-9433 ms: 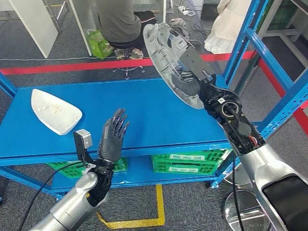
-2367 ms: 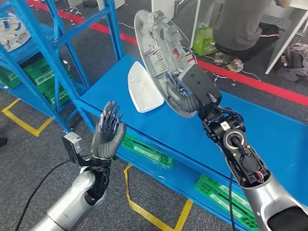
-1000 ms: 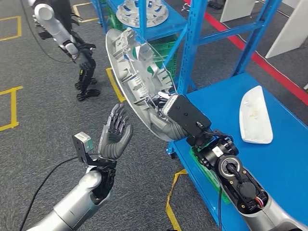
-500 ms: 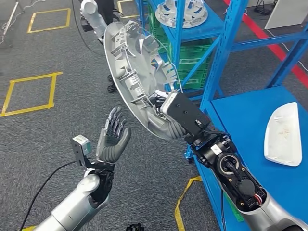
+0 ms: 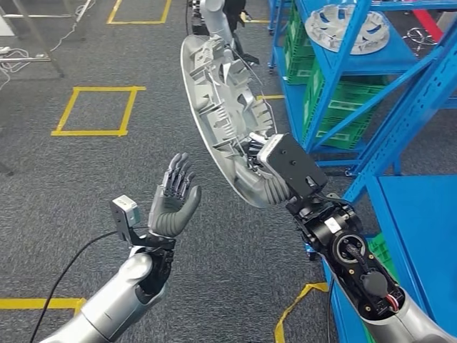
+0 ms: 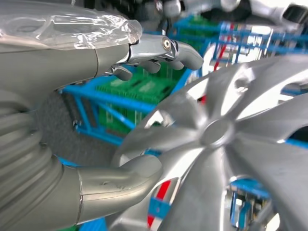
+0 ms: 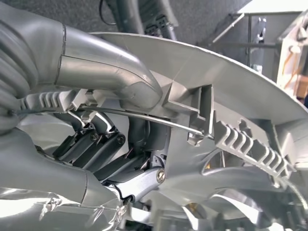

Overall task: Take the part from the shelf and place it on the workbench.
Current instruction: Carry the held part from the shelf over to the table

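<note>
The silver wheel cover (image 5: 223,107) is gripped at its rim by the right hand (image 5: 269,182); the left hand (image 5: 173,202) is held empty, fingers spread.

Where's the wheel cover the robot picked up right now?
In the head view the wheel cover is up in the air at centre, gripped at its lower rim by the right hand, above grey floor, with the blue shelf to its right.

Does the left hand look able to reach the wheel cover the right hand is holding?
Probably yes: the left hand is raised, holding nothing, beside the wheel cover gripped by the right hand, nothing between them.
</note>
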You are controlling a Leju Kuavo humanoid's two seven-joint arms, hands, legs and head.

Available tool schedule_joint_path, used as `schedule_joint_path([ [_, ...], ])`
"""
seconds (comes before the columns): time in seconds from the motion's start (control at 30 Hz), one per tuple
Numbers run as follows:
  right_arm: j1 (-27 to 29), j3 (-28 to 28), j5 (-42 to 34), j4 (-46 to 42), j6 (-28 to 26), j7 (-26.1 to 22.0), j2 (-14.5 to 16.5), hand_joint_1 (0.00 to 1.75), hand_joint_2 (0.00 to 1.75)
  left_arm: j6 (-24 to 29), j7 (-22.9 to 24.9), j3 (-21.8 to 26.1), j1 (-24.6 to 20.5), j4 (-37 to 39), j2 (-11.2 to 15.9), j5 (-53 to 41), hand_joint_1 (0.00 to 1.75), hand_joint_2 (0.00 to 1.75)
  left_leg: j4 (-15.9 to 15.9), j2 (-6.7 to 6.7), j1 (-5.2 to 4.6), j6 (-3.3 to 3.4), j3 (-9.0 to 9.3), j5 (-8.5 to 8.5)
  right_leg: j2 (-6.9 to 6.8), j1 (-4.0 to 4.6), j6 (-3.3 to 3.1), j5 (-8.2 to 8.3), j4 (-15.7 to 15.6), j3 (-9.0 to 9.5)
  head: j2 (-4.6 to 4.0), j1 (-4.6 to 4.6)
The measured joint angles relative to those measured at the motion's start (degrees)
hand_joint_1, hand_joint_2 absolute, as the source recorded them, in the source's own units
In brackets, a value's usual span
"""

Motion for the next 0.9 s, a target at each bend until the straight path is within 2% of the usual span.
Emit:
schedule_joint_path([
  [0.03, 0.12, -0.13, 0.00, 0.00, -0.07, 0.06, -0.12, 1.75, 1.75, -0.07, -0.03, 0.00, -0.06, 0.04, -0.02, -0.02, 0.00, 1.75, 0.12, -0.90, -0.01, -0.01, 0.08, -0.08, 0.22, 0.01, -0.19, 2.05, -2.33, 0.55, 0.00, 0.15],
  [0.07, 0.17, -0.26, 0.00, 0.00, -0.11, 0.11, -0.24, 1.75, 1.75, -0.14, -0.07, 0.00, -0.15, 0.08, -0.06, -0.04, 0.00, 1.75, 0.24, -1.81, 0.01, -0.08, 0.18, -0.18, 1.06, 0.00, -0.42, 4.76, -6.51, 1.97, 0.00, 0.34],
  [0.13, 0.21, -0.52, -0.01, 0.02, -0.16, 0.09, -0.45, 1.75, 1.75, -0.32, -0.18, 0.00, -0.40, 0.18, -0.22, -0.13, 0.00, 1.75, 0.40, -3.43, 0.12, -0.42, 0.10, -0.24, 3.73, -0.21, -0.75, 8.32, -13.78, 4.89, 0.00, 0.49],
  [0.17, 0.19, -0.66, -0.03, 0.03, -0.18, 0.02, -0.51, 1.75, 1.75, -0.41, -0.25, 0.00, -0.53, 0.24, -0.31, -0.19, 0.00, 1.75, 0.45, -4.13, 0.28, -0.69, -0.15, -0.14, 4.65, -0.22, -0.84, 8.87, -15.73, 5.79, 0.00, 0.58],
  [0.2, 0.14, -0.81, -0.07, 0.04, -0.17, -0.09, -0.55, 1.75, 1.75, -0.46, -0.32, 0.00, -0.61, 0.32, -0.37, -0.25, 0.00, 1.75, 0.41, -4.82, 0.46, -1.02, -0.50, 0.07, 4.77, -0.19, -0.93, 8.63, -16.18, 6.15, 0.00, 0.65],
  [0.23, 0.06, -0.96, -0.13, 0.04, -0.16, -0.20, -0.56, 1.75, 1.75, -0.46, -0.37, 0.00, -0.62, 0.41, -0.35, -0.28, 0.00, 1.75, 0.31, -5.61, 0.62, -1.42, -0.78, 0.34, 4.12, -0.08, -1.03, 8.64, -16.62, 6.40, 0.00, 0.79],
  [0.27, 0.00, -1.10, -0.23, 0.04, -0.15, -0.27, -0.56, 1.75, 1.75, -0.43, -0.43, 0.00, -0.57, 0.48, -0.27, -0.31, 0.00, 1.75, 0.21, -5.68, 0.65, -1.73, -0.98, 0.46, 3.30, -0.17, -1.30, 8.68, -17.04, 6.66, 0.00, 0.86],
  [0.3, -0.03, -1.25, -0.33, 0.07, -0.15, -0.33, -0.57, 1.75, 1.75, -0.36, -0.48, 0.00, -0.55, 0.54, -0.14, -0.32, 0.00, 1.75, 0.54, -4.65, 0.47, -2.00, -1.29, 0.19, 2.51, -0.27, -1.58, 8.84, -17.50, 6.92, 0.00, 0.67],
  [0.33, -0.05, -1.41, -0.45, 0.11, -0.16, -0.41, -0.58, 1.75, 1.75, -0.28, -0.51, 0.00, -0.58, 0.57, -0.01, -0.32, 0.00, 1.75, 1.94, -2.94, 0.27, -2.22, -2.03, -0.71, 1.69, -0.35, -1.88, 9.06, -17.98, 7.17, 0.00, 0.25],
  [0.4, -0.10, -1.72, -0.64, 0.30, -0.17, -0.64, -0.67, 1.75, 1.75, -0.14, -0.54, 0.00, -0.67, 0.61, 0.10, -0.32, 0.00, 1.75, 8.45, 1.09, 0.04, -2.56, -5.23, -4.04, 0.10, -0.20, -2.27, 9.27, -18.43, 7.38, 0.00, -0.60],
  [0.43, -0.13, -1.86, -0.68, 0.41, -0.17, -0.75, -0.73, 1.75, 1.75, -0.11, -0.54, 0.00, -0.65, 0.63, 0.10, -0.33, 0.00, 1.75, 12.57, 2.04, 0.12, -2.73, -7.26, -5.67, -0.74, -0.10, -2.36, 9.26, -18.44, 7.35, 0.00, -0.89],
  [0.47, -0.13, -1.98, -0.68, 0.52, -0.17, -0.81, -0.77, 1.75, 1.75, -0.09, -0.54, 0.00, -0.57, 0.66, 0.09, -0.33, 0.00, 1.75, 15.60, 2.55, 0.19, -2.84, -8.75, -6.54, -1.58, -0.03, -2.40, 9.22, -18.44, 7.33, 0.00, -1.06],
  [0.5, -0.12, -2.08, -0.66, 0.61, -0.17, -0.84, -0.81, 1.75, 1.75, -0.09, -0.54, 0.00, -0.50, 0.67, 0.11, -0.34, 0.00, 1.75, 16.60, 2.86, 0.24, -2.90, -9.24, -6.41, -2.44, 0.00, -2.41, 9.19, -18.44, 7.32, 0.00, -1.27],
  [0.53, -0.11, -2.19, -0.64, 0.69, -0.18, -0.84, -0.82, 1.75, 1.75, -0.08, -0.54, 0.00, -0.46, 0.68, 0.14, -0.34, 0.00, 1.75, 15.12, 3.19, 0.27, -2.90, -8.44, -5.32, -3.26, 0.00, -2.38, 9.14, -18.43, 7.32, 0.00, -1.52],
  [0.57, -0.10, -2.28, -0.63, 0.74, -0.20, -0.84, -0.82, 1.75, 1.75, -0.08, -0.52, 0.00, -0.46, 0.68, 0.18, -0.36, 0.00, 1.75, 11.57, 3.86, 0.25, -2.81, -6.48, -3.63, -4.00, 0.00, -2.29, 9.07, -18.41, 7.36, 0.00, -1.77],
  [0.6, -0.11, -2.39, -0.63, 0.77, -0.22, -0.85, -0.83, 1.75, 1.75, -0.07, -0.49, 0.00, -0.54, 0.68, 0.20, -0.38, 0.00, 1.75, 7.11, 5.28, 0.12, -2.66, -3.94, -2.05, -4.67, 0.07, -2.13, 8.95, -18.36, 7.42, 0.00, -2.03],
  [0.63, -0.13, -2.53, -0.63, 0.80, -0.27, -0.87, -0.84, 1.75, 1.75, -0.07, -0.43, 0.00, -0.65, 0.68, 0.21, -0.41, 0.00, 1.75, 3.35, 6.42, -0.11, -2.35, -1.79, -0.90, -5.26, 0.23, -1.89, 8.79, -18.29, 7.42, 0.00, -2.27],
  [0.67, -0.14, -2.67, -0.61, 0.83, -0.33, -0.91, -0.85, 1.75, 1.75, -0.08, -0.35, 0.00, -0.78, 0.67, 0.20, -0.44, 0.00, 1.75, 0.91, 7.12, -0.32, -2.01, -0.41, -0.32, -5.79, 0.39, -1.63, 8.61, -18.21, 7.48, 0.00, -2.31],
  [0.7, -0.15, -2.82, -0.60, 0.86, -0.38, -0.95, -0.87, 1.75, 1.75, -0.08, -0.24, 0.00, -0.87, 0.66, 0.19, -0.46, 0.00, 1.75, -0.18, 7.26, -0.54, -1.66, 0.19, -0.23, -6.34, 0.55, -1.34, 8.43, -18.16, 7.58, 0.00, -2.31],
  [0.77, -0.15, -3.12, -0.44, 0.92, -0.51, -0.99, -0.91, 1.75, 1.75, -0.09, -0.04, 0.00, -0.95, 0.63, 0.21, -0.50, 0.00, 1.75, -0.41, 5.58, -0.58, -0.95, 0.24, -0.19, -7.34, 0.52, -0.73, 7.98, -18.09, 7.84, 0.00, -2.07],
  [0.8, -0.14, -3.28, -0.27, 0.96, -0.56, -0.99, -0.93, 1.75, 1.75, -0.09, 0.03, 0.00, -1.00, 0.63, 0.24, -0.51, 0.00, 1.75, -0.54, 4.89, -0.49, -0.67, 0.35, -0.14, -6.76, 0.36, -0.42, 7.41, -17.61, 7.73, 0.00, -1.99],
  [0.83, -0.14, -3.47, -0.06, 0.99, -0.62, -0.98, -0.97, 1.75, 1.75, -0.09, 0.10, 0.00, -1.12, 0.62, 0.24, -0.52, 0.00, 1.75, -0.67, 4.23, -0.35, -0.38, 0.48, -0.05, -5.46, 0.19, -0.16, 6.33, -16.15, 7.17, 0.00, -1.84],
  [0.87, -0.09, -3.69, 0.16, 1.04, -0.66, -0.97, -1.06, 1.75, 1.75, -0.12, 0.16, 0.00, -1.26, 0.62, 0.18, -0.55, 0.00, 1.75, -0.79, 3.57, -0.19, -0.14, 0.61, 0.03, -3.68, 0.04, 0.05, 4.70, -13.30, 5.95, 0.00, -1.56],
  [0.9, 0.02, -3.93, 0.33, 1.09, -0.70, -0.97, -1.18, 1.75, 1.75, -0.19, 0.26, 0.00, -1.36, 0.62, 0.07, -0.57, 0.00, 1.75, -0.79, 2.88, -0.18, 0.01, 0.65, 0.03, -1.86, -0.03, 0.18, 2.76, -9.19, 4.12, 0.00, -1.21],
])
